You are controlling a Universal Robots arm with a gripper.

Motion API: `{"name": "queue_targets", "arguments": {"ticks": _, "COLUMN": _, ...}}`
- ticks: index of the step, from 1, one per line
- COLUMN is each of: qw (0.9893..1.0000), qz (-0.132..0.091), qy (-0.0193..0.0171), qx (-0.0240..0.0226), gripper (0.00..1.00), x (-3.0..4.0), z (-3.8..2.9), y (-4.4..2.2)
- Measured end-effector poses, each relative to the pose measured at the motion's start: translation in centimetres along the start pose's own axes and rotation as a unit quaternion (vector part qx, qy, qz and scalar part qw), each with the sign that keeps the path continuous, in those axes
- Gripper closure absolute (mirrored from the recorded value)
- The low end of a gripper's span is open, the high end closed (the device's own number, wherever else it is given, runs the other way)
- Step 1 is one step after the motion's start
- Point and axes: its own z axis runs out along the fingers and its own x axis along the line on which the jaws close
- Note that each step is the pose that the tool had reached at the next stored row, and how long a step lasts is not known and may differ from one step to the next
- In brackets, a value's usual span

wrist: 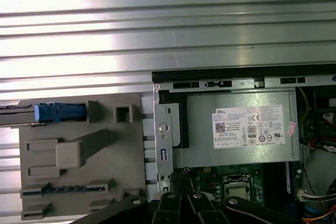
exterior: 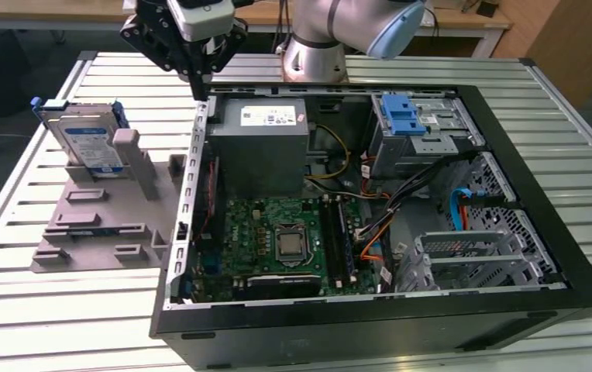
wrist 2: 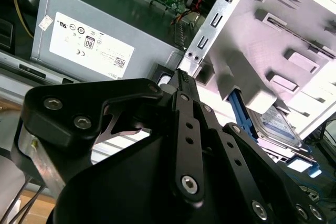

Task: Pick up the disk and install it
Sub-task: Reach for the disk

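In the exterior view, my gripper (exterior: 202,87) hangs in the upper left part of the frame, above the far left corner of the open computer case (exterior: 544,139). Its fingers are pressed together and nothing is between them. The disk (exterior: 87,141) is at the exterior view's left, well apart from my gripper. It stands tilted in a grey holder (exterior: 104,225) that lies on the slatted metal desk (exterior: 48,310), just beside the case. Inside the case, a grey metal box (exterior: 265,147) with a white sticker sits in the far left part. A blue plastic clip (exterior: 404,116) lies on the drive cage at the far right.

In the second wrist view, my gripper (wrist 2: 181,74) is clenched and empty, and its tip is over the wall of the case. The disk (wrist 2: 278,124) leans in the grey holder (wrist 2: 262,51), with its blue carrier toward the case. The grey metal box (wrist 2: 100,40) lies on the other side of that wall.

In the first wrist view, the black links of my gripper (wrist: 181,200) are at the edge of the frame. The disk (wrist: 58,113) is seen edge-on, as a blue strip in the grey holder (wrist: 79,182). The grey metal box (wrist: 236,129) is beside it, inside the case. The desk (wrist: 157,24) lies beyond both.
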Motion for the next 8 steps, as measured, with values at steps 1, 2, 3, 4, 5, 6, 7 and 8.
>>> {"name": "queue_targets", "arguments": {"ticks": 1, "qw": 1.0, "qz": 0.0, "qy": 0.0, "qx": 0.0, "gripper": 0.89, "x": 0.06, "z": 0.0, "y": 0.0}}
{"name": "queue_targets", "arguments": {"ticks": 2, "qw": 1.0, "qz": 0.0, "qy": 0.0, "qx": 0.0, "gripper": 0.89, "x": 0.11, "z": 0.0, "y": 0.0}}
{"name": "queue_targets", "arguments": {"ticks": 3, "qw": 1.0, "qz": 0.0, "qy": 0.0, "qx": 0.0, "gripper": 0.89, "x": 0.17, "z": 0.01, "y": -0.01}}
{"name": "queue_targets", "arguments": {"ticks": 4, "qw": 1.0, "qz": 0.0, "qy": 0.0, "qx": 0.0, "gripper": 0.89, "x": 0.23, "z": 0.01, "y": -0.01}}
{"name": "queue_targets", "arguments": {"ticks": 5, "qw": 1.0, "qz": 0.0, "qy": 0.0001, "qx": 0.0, "gripper": 0.89, "x": 0.28, "z": 0.01, "y": -0.01}}
{"name": "queue_targets", "arguments": {"ticks": 6, "qw": 1.0, "qz": 0.0, "qy": 0.0, "qx": 0.0, "gripper": 0.89, "x": 0.34, "z": 0.01, "y": -0.02}}
{"name": "queue_targets", "arguments": {"ticks": 7, "qw": 1.0, "qz": 0.0, "qy": 0.0001, "qx": 0.0, "gripper": 0.89, "x": 0.4, "z": 0.01, "y": -0.02}}
{"name": "queue_targets", "arguments": {"ticks": 8, "qw": 1.0, "qz": 0.0, "qy": 0.0001, "qx": 0.0, "gripper": 0.89, "x": 0.45, "z": 0.01, "y": -0.02}}
